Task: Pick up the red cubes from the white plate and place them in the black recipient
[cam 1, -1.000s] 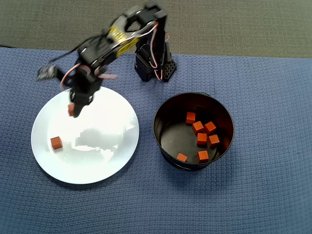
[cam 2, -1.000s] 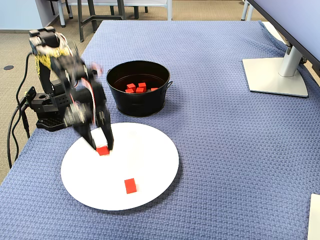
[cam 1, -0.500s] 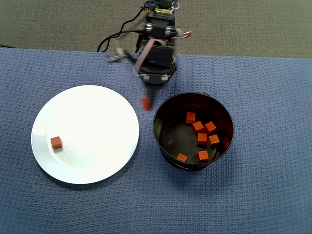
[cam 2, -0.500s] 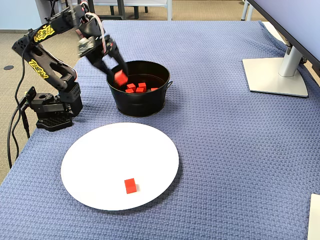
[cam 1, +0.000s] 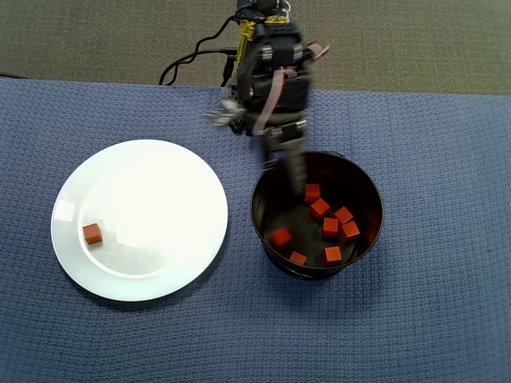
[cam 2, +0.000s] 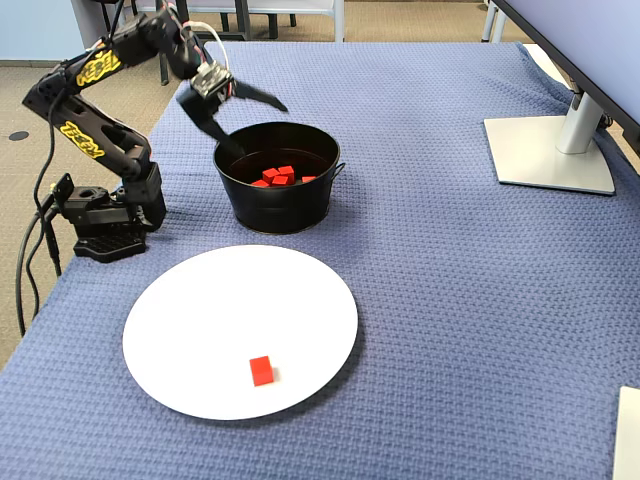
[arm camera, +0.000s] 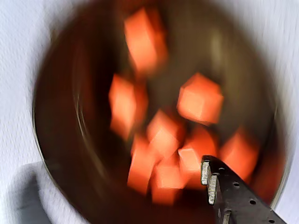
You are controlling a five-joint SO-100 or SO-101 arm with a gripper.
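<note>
Overhead view: black recipient (cam 1: 267,227) sits at 3 o'clock of the white plate (cam 1: 172,187), near but apart, both on blue woven cloth (cam 1: 431,319). Inside the recipient, 8 red cubes (cam 1: 330,227): 1 alone near the 8 o'clock wall, 1 at 6 o'clock, the rest bunched from centre toward 4 o'clock. 1 red cube left on the plate (cam 1: 93,234), close to its 9 o'clock rim.

Arm base at 12 o'clock of the recipient; gripper (cam 1: 294,166) blurred, reaching over the recipient's 11 o'clock rim.

Fixed view: gripper (cam 2: 248,120) spread wide above the recipient's far-left rim, 1 finger pointing right, the other angled down toward the wall; nothing between them. Monitor stand (cam 2: 552,150) at far right on the cloth.

Wrist view: heavy blur, orange cubes piled in the dark tin; 1 finger (arm camera: 229,196) at 5 o'clock of frame.
</note>
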